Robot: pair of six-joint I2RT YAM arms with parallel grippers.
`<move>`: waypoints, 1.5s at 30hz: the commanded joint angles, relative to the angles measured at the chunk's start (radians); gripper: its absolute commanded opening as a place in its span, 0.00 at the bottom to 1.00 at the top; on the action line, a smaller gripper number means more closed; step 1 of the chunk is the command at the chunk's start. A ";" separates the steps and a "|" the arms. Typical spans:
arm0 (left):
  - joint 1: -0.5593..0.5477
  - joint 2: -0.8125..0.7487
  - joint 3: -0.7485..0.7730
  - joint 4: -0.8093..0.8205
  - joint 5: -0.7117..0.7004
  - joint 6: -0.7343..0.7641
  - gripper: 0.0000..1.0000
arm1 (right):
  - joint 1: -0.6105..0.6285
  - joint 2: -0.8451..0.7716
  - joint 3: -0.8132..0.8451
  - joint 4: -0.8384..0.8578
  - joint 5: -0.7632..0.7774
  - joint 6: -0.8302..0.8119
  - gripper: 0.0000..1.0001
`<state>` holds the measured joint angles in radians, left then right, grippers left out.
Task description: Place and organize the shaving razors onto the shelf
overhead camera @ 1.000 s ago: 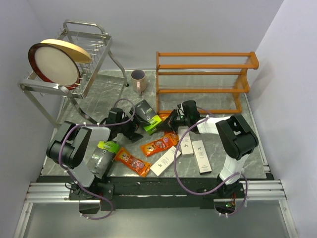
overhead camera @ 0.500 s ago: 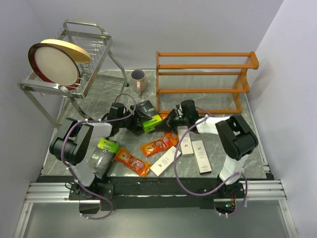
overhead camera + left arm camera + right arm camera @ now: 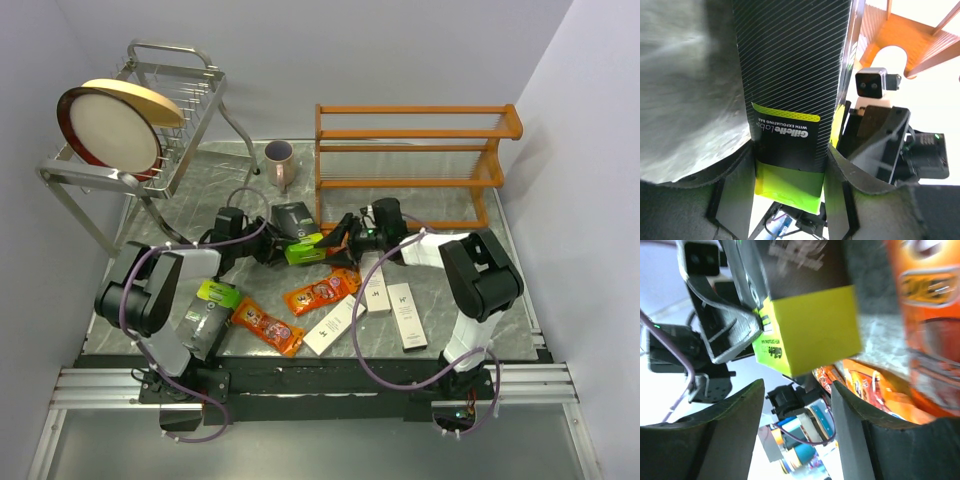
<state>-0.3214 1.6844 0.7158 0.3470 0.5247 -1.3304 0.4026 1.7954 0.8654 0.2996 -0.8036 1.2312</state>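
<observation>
- Top view: likely a handover step; green-black razor pack (image 3: 297, 225) held by left fingers (image 3: 270, 248) in front of shelf (image 3: 410, 134), right fingers (image 3: 340, 237) just beside it.
- Left wrist: left fingers (image 3: 735, 195) clamped on pack's lime end.
- Right wrist: right fingers (image 3: 735, 425) apart, pack just ahead of the gap; next, advance and close squarely.

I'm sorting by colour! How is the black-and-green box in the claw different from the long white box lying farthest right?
The black cardboard pack with a lime-green end is dark and wide; the long white cardboard box is pale and slim. The pack is pinched in the left claw; the white box lies flat on the grey marbled table, untouched. Both are rectangular boxes.
</observation>
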 commanded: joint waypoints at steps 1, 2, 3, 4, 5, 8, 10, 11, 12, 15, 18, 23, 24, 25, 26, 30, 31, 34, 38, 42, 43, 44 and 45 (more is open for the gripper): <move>0.061 -0.063 -0.044 0.076 0.101 0.016 0.34 | -0.033 -0.031 -0.018 -0.014 -0.031 -0.021 0.65; 0.068 -0.066 -0.053 0.108 0.112 0.014 0.35 | -0.036 -0.027 -0.029 0.021 -0.031 -0.007 0.66; 0.074 -0.074 -0.059 0.118 0.123 0.005 0.35 | -0.035 -0.022 -0.040 0.048 -0.039 0.025 0.67; 0.074 -0.078 -0.071 0.124 0.127 0.002 0.35 | -0.031 -0.015 -0.054 0.076 -0.042 0.040 0.68; 0.073 -0.083 -0.075 0.145 0.132 0.002 0.35 | -0.027 -0.001 -0.055 0.119 -0.042 0.051 0.68; 0.064 -0.097 -0.075 0.155 0.155 0.000 0.35 | -0.021 0.042 -0.039 0.177 -0.054 0.077 0.72; 0.058 -0.101 -0.073 0.173 0.167 0.002 0.35 | -0.010 0.064 -0.013 0.197 -0.066 0.093 0.73; 0.055 -0.100 -0.072 0.178 0.178 0.002 0.35 | -0.005 0.082 -0.008 0.244 -0.071 0.106 0.73; 0.054 -0.098 -0.070 0.181 0.178 0.003 0.36 | 0.005 0.090 -0.005 0.266 -0.075 0.134 0.74; 0.051 -0.091 -0.065 0.207 0.198 0.004 0.36 | 0.022 0.108 0.018 0.302 -0.080 0.157 0.75; 0.044 -0.088 -0.058 0.219 0.212 0.005 0.36 | 0.042 0.127 0.017 0.320 -0.074 0.181 0.75; 0.041 -0.097 -0.061 0.210 0.207 0.022 0.38 | 0.048 0.140 0.011 0.433 -0.083 0.206 0.53; 0.041 -0.097 -0.055 0.205 0.207 0.030 0.39 | 0.048 0.137 0.014 0.440 -0.089 0.197 0.49; 0.041 -0.100 -0.053 0.190 0.207 0.042 0.47 | 0.047 0.122 0.015 0.437 -0.092 0.185 0.44; 0.041 -0.109 -0.047 0.175 0.207 0.087 0.51 | 0.044 0.113 0.015 0.426 -0.092 0.156 0.39; 0.042 -0.144 0.011 0.014 0.186 0.238 0.80 | 0.018 0.035 -0.022 0.380 -0.075 0.105 0.32; 0.044 -0.152 0.014 -0.006 0.182 0.267 0.88 | 0.010 0.000 -0.026 0.354 -0.077 0.090 0.32; 0.045 -0.186 0.040 -0.080 0.178 0.336 0.96 | -0.034 -0.069 -0.032 0.257 -0.085 -0.025 0.29; 0.045 -0.221 0.082 -0.150 0.187 0.413 0.99 | -0.113 -0.134 -0.068 0.172 -0.124 -0.119 0.26; 0.045 -0.215 0.111 -0.180 0.212 0.462 0.99 | -0.209 -0.215 -0.117 0.067 -0.177 -0.209 0.22; 0.045 -0.210 0.116 -0.181 0.213 0.464 1.00 | -0.222 -0.231 -0.130 0.056 -0.186 -0.228 0.21; 0.045 -0.200 0.119 -0.175 0.221 0.462 0.99 | -0.234 -0.246 -0.162 0.052 -0.192 -0.233 0.21; 0.045 -0.193 0.120 -0.169 0.222 0.464 0.99 | -0.263 -0.283 -0.183 0.052 -0.190 -0.234 0.21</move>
<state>-0.2771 1.4891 0.7979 0.1940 0.7086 -0.9329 0.2005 1.6360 0.7433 0.3630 -0.9031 1.0904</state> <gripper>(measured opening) 0.994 0.616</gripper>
